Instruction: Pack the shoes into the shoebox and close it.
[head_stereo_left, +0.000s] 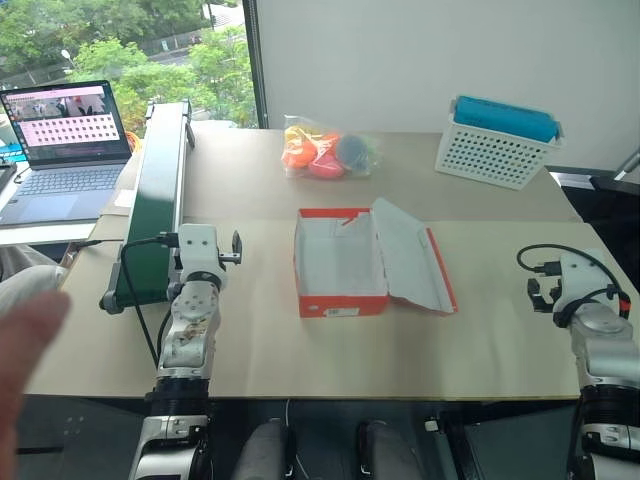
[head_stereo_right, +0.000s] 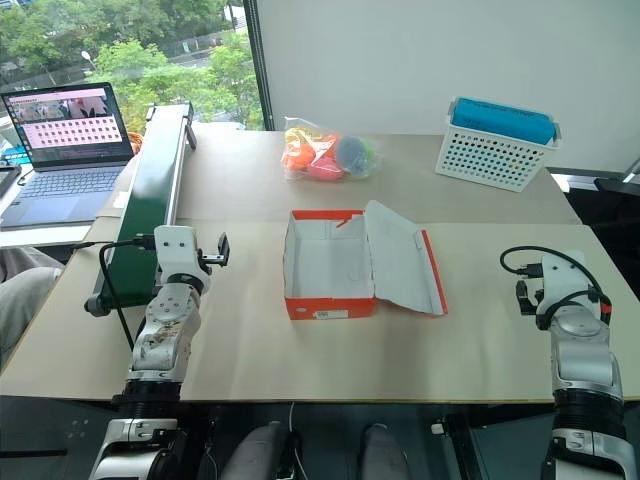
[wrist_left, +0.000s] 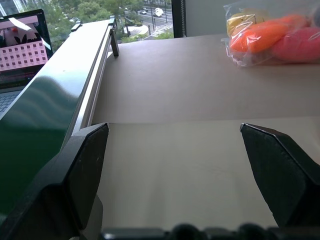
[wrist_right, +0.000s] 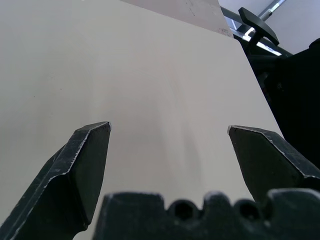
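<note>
I'm seeing both grippers, left (wrist_left: 172, 175) and right (wrist_right: 167, 170), hanging released over bare table (head_stereo_left: 260, 350), the shoebox (head_stereo_left: 340, 262) sitting open mid-frame; no shoes to grab, so I'm risking stalling.

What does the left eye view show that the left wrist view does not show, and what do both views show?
Left eye view alone: the open red-orange cardboard shoebox with its hinged lid lying flat, and the white perforated plastic basket with a blue top.

Left wrist view alone: the left end effector seen close, its two black fingers wide apart with nothing between them.

Both: the clear bag of orange and pink toys, the long green conveyor, the open laptop and the beige table.
</note>
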